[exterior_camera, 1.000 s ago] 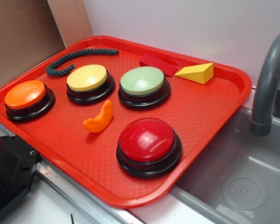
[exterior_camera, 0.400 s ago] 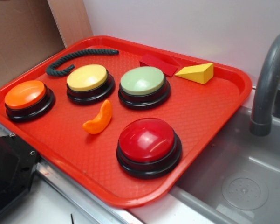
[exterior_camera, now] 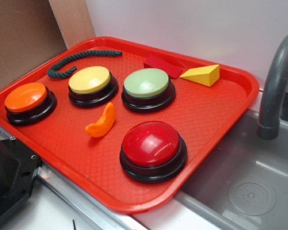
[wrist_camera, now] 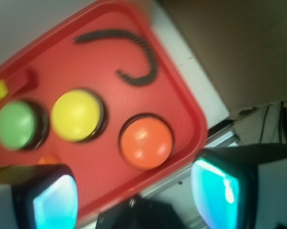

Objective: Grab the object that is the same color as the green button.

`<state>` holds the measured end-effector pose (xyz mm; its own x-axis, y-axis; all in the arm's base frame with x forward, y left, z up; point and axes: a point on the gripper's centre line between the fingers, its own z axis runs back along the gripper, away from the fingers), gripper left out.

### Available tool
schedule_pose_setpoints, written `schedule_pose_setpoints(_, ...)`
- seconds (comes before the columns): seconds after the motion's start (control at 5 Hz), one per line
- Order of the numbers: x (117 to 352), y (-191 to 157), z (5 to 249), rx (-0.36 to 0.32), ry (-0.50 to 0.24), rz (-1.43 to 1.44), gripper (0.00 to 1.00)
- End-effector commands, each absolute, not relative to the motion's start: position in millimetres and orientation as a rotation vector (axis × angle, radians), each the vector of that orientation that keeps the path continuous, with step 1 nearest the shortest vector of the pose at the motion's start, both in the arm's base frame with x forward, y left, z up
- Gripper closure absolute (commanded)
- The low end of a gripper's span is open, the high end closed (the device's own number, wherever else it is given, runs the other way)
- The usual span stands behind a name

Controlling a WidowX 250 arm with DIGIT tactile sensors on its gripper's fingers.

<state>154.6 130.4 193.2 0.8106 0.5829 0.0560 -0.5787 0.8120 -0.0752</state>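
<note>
- Teal-tinted fingers [wrist_camera: 55,202] of the gripper [wrist_camera: 133,198] frame the bottom of the wrist view, spread wide apart with nothing between them; the gripper is open and empty, hanging above the near-left edge of the red tray [exterior_camera: 220,110]. The exterior view does not show it.
- Directly ahead of the gap between the fingers in the wrist view sits the orange button [wrist_camera: 146,141], with the yellow button [wrist_camera: 76,115] and the green button [wrist_camera: 16,125] in a row beside it.
- Beyond that row, in the tray's far-left corner, lies the dark green rope [wrist_camera: 133,55], the task's object, matching the green button in hue though darker.
- Its long axis runs roughly along the back rim; one end hooks toward the yellow button, giving a curved, open-hook outline.
- Judgement: the coming move is a reach forward past the orange button, then a descent with the fingers set across the strand.
- The wrist view is blurred, so fine rope detail is uncertain.
</note>
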Motion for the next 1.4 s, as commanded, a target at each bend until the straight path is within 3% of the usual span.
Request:
schedule_pose_setpoints(0.0,150.0,177.4,154.6,0.178,-0.161,0.982,0.0)
schedule_pose_setpoints(0.6,150.0,177.4,154.6,0.178,-0.161,0.982,0.0)
schedule_pose_setpoints(0.8,198.8,127.9,103.3,0.109,-0.239,0.979,0.0)
schedule_pose_setpoints(1.0,252.3,78.0,85.7,0.062,-0.302,1.001,0.0)
schedule_pose_setpoints(1.2,266.5,56.0,85.6,0.055,-0.296,1.002,0.0)
